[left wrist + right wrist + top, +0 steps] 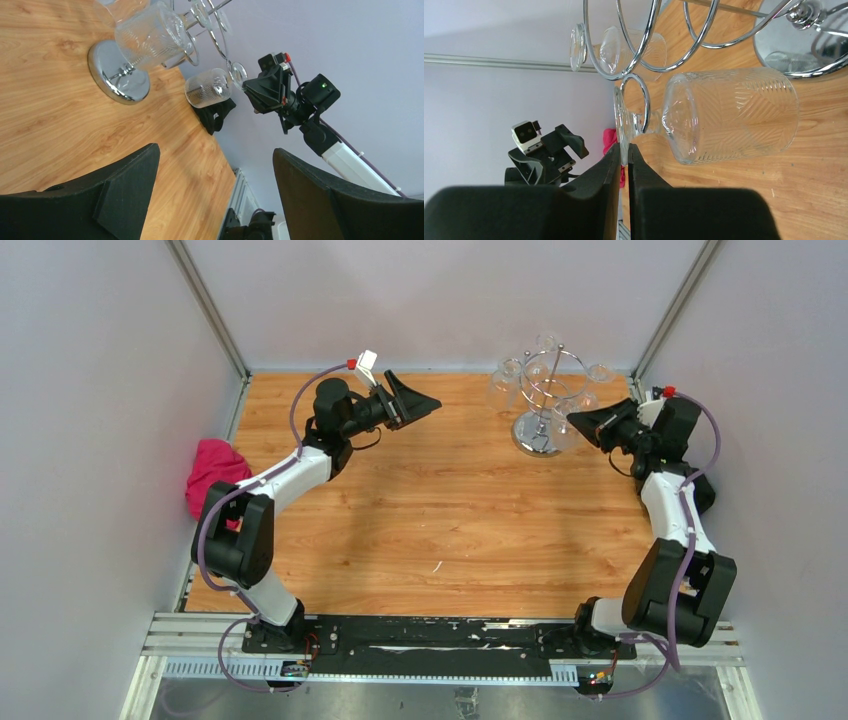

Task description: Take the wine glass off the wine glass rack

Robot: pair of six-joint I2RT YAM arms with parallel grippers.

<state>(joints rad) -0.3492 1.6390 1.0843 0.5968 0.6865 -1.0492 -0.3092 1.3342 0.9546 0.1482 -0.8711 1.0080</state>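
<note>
The right gripper (624, 150) is extended to the rack (538, 430) by the table's (450, 520) far right edge and pinched almost shut on the wine glass (729, 115) foot. The left gripper (216, 150) is held wide open and empty, well apart from it.

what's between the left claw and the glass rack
Nothing but bare wooden table, as the top view shows; the open left claw stands well apart from the rack.
</note>
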